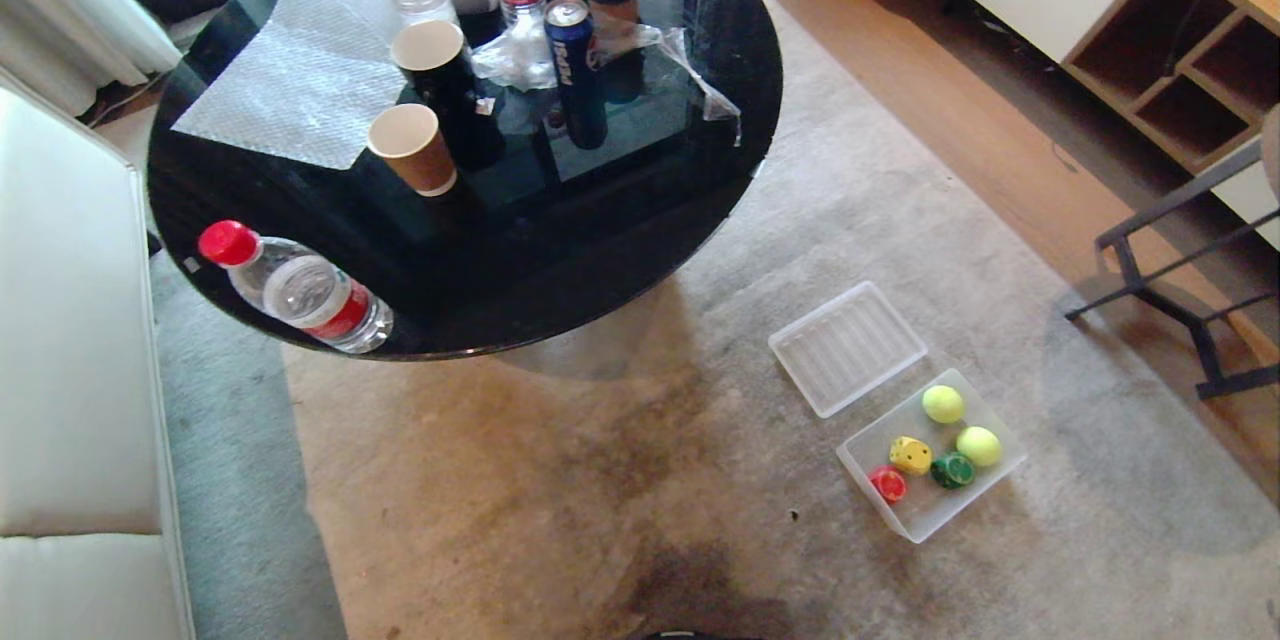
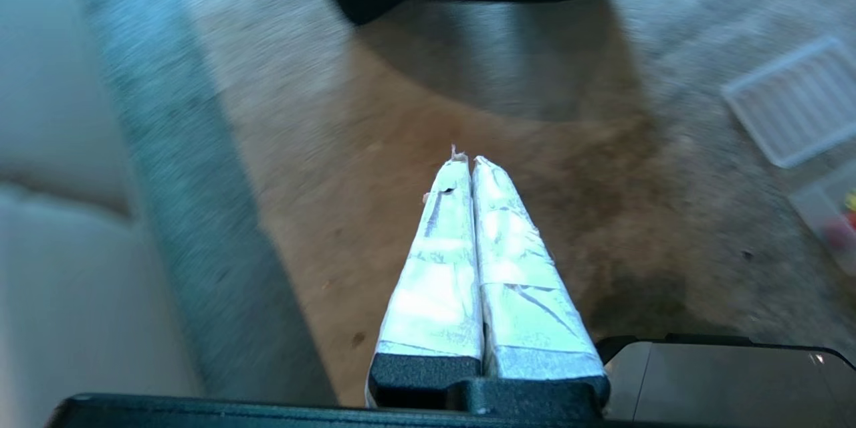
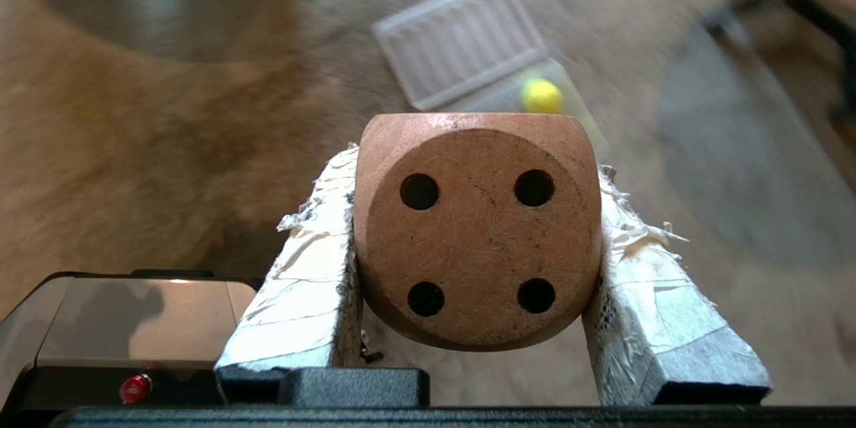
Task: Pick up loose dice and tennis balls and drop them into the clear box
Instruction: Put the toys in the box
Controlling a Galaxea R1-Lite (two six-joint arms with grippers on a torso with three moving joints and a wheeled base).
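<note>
Between the taped fingers (image 3: 314, 267) of your right gripper (image 3: 475, 167) sits the beige die (image 3: 476, 231), clamped on both sides with its four-pip face turned to the wrist camera. The gripper hangs above the carpet (image 1: 560, 480), outside the head view.

In the head view, you have the clear box (image 1: 1000, 475) on the carpet at about four o'clock from the picture's centre. Inside it lie two tennis balls, one (image 1: 943, 404) near the far wall and one (image 1: 978, 446) toward the right-hand wall. The yellow die (image 1: 910, 455) is near the box's middle, the dark green die (image 1: 952, 470) just beside it at four o'clock, and the red die (image 1: 888, 484) at seven o'clock from the yellow one, close to the near left corner.

The ribbed lid (image 1: 846, 348) lies flat on the carpet just beside the box, at eleven o'clock from it.

Your left gripper (image 2: 468, 159) hangs over bare carpet with its taped fingers pressed together and nothing between them.

Farther out at eleven o'clock you see the round black table (image 1: 640, 250) carrying bottles, cups and a can, and a white sofa (image 1: 70, 350) along the nine o'clock edge.
</note>
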